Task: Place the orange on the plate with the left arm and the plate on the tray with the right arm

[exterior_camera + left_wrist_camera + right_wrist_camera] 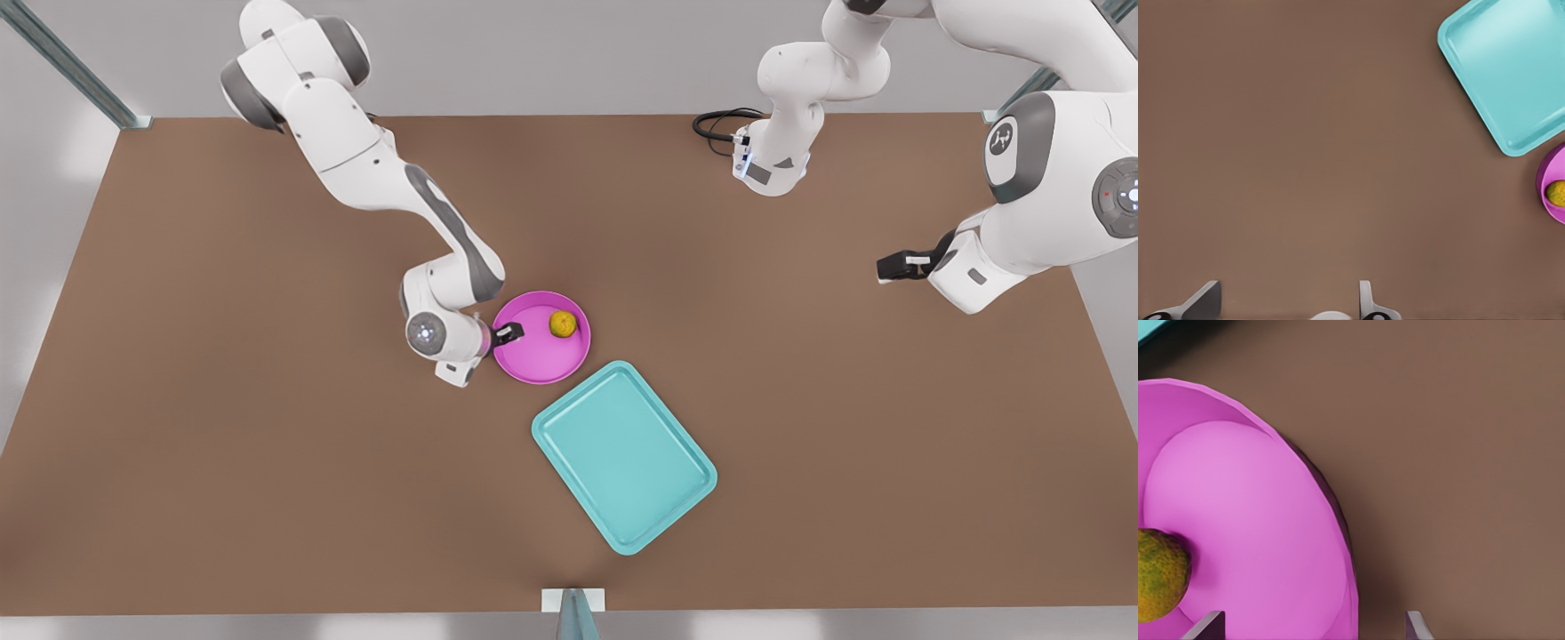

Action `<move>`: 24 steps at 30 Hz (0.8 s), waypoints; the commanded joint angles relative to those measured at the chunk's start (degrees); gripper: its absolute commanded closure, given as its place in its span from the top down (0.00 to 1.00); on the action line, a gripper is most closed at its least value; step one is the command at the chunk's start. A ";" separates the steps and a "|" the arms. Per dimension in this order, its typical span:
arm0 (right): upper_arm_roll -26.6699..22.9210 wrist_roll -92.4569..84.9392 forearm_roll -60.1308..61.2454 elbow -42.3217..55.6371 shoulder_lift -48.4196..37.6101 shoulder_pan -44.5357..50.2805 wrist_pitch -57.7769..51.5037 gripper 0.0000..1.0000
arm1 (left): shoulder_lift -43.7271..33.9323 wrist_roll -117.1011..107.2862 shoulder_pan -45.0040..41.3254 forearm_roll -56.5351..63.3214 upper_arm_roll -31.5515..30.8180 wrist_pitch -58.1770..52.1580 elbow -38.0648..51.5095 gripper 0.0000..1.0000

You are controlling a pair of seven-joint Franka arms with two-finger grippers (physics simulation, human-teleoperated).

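The small yellow-orange orange (562, 324) with a greenish patch sits inside the round pink plate (533, 360), off toward its far rim, and the plate lies flat on the brown table just beside 1 corner of the empty turquoise tray (624, 455).

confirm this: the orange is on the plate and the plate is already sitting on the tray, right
Not quite. The orange is on the plate, but the plate rests on the table beside the tray, not on it, as the front view shows. The right gripper straddles the plate's rim, jaws open.
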 commanded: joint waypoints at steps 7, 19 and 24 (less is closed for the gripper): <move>0.34 -0.21 0.17 1.05 1.75 0.30 0.56 0.85 | -0.06 8.69 -0.09 0.05 -0.10 -0.30 0.05 1.00; 0.34 -1.18 0.17 2.64 3.77 0.21 0.56 0.51 | 0.03 8.51 -0.09 0.05 -0.01 -0.30 0.05 1.00; 0.25 -1.71 0.17 3.08 3.86 -0.14 0.47 0.25 | 0.03 8.51 -0.09 0.05 -0.01 -0.30 0.05 1.00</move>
